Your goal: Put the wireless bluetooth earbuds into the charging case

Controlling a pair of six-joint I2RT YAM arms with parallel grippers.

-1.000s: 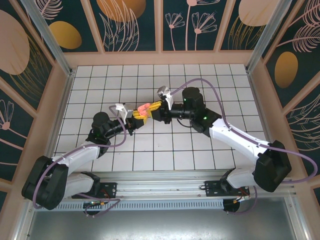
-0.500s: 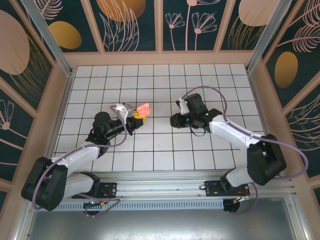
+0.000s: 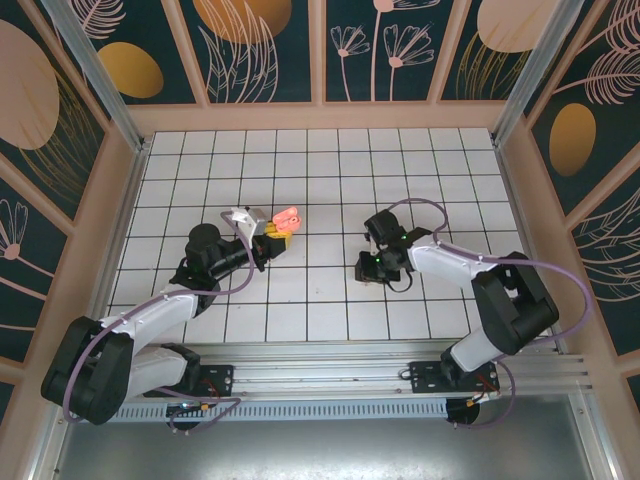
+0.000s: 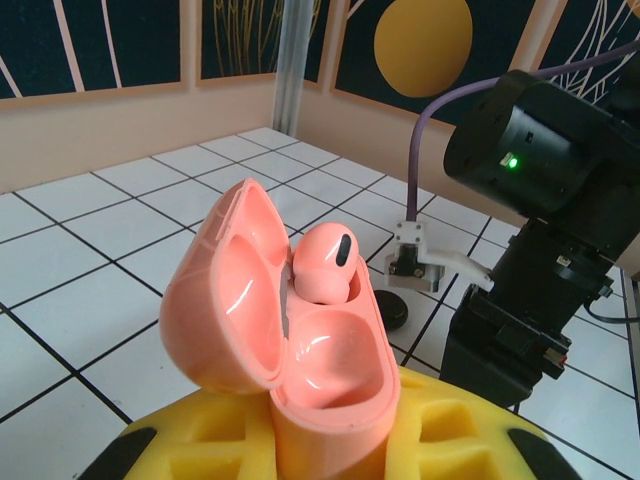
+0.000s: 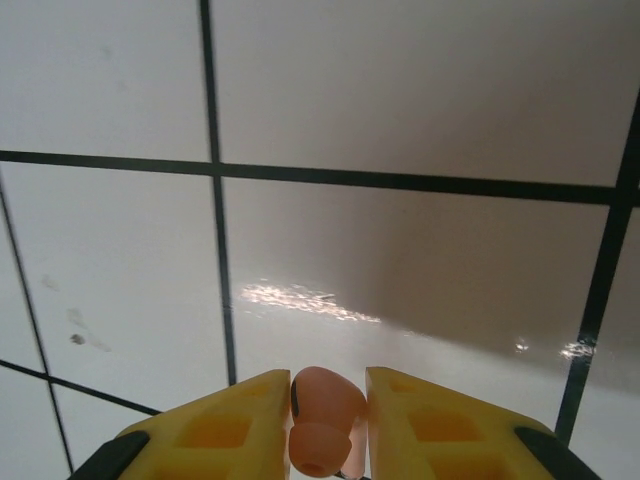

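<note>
The salmon-pink charging case (image 4: 335, 375) stands upright with its lid (image 4: 225, 290) swung open to the left. My left gripper (image 4: 335, 445) is shut on the case's lower body between yellow fingers. One pink earbud (image 4: 325, 265) sits in the far socket, while the near socket is hollow. From the top view, the case (image 3: 287, 217) is left of centre, held above the tiles by the left gripper (image 3: 274, 232). My right gripper (image 3: 368, 268) is low over the tiles to the right. In the right wrist view, the right gripper (image 5: 328, 390) is opening around a second pink earbud (image 5: 322, 425).
A black round part of the right arm's hand shows just beyond the case, beside the right arm's black wrist (image 4: 540, 250). Wooden walls (image 3: 320, 115) and metal posts ring the tiled floor (image 3: 320, 170).
The right gripper has drawn back from the case, swinging right and toward the near edge, down close to the tiles. The left gripper keeps the open case almost still.
</note>
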